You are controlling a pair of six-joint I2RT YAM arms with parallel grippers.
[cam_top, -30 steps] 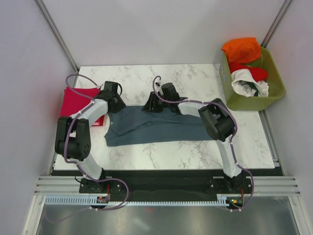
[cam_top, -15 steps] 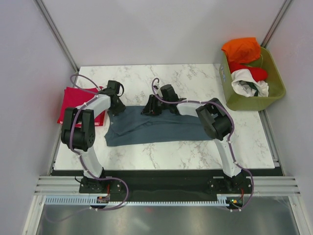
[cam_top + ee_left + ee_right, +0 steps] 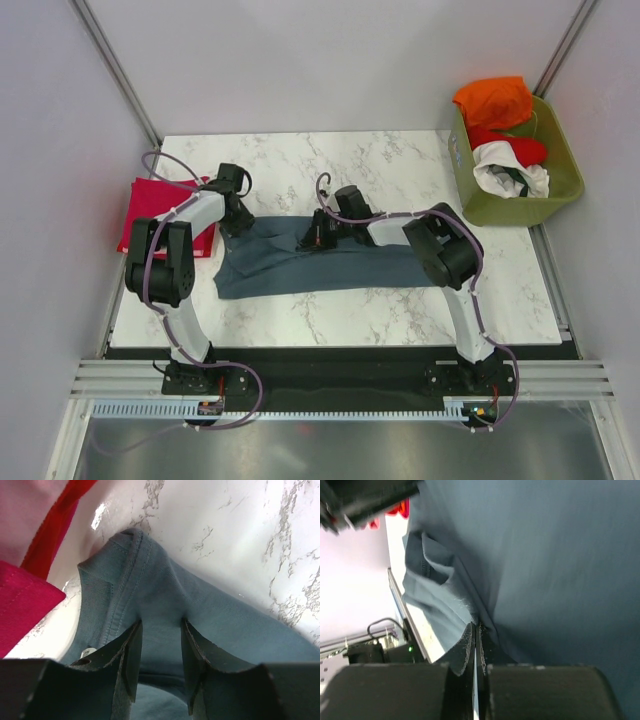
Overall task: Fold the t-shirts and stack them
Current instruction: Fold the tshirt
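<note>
From above: find the blue-grey shirt [image 3: 330, 268] spread as a wide band across the middle of the tabletop [image 3: 400, 160]. Note a folded red shirt [image 3: 150, 205] just beside its left end. Well apart at the far right, note a green basket [image 3: 560, 190] holding an orange shirt [image 3: 493, 100] and a white shirt [image 3: 505, 172]. Note the left hand [image 3: 232, 215] down at the band's far left corner, and the right hand [image 3: 312, 240] down near the middle of its far edge.

From the left wrist: see the left hand [image 3: 160, 630] with fingers parted, straddling the blue-grey shirt [image 3: 165, 590] just behind the collar [image 3: 125, 570]. Clenching nothing, as far as shows.

From the right wrist: see the right hand [image 3: 475, 630] clenched on a thin fold of the blue-grey shirt [image 3: 545, 555], creases gathered toward the fingertips.

Expect soft, light, limp cloth with no stiffness, quick to drape and wrinkle at a tug, likely to slide on smooth marble. Best taken at a hem, collar seam or corner, for the firmer bite of stitched edges. Best held with both hands well apart, to keep the lifted edge taut. Beware of pinching only one layer.
</note>
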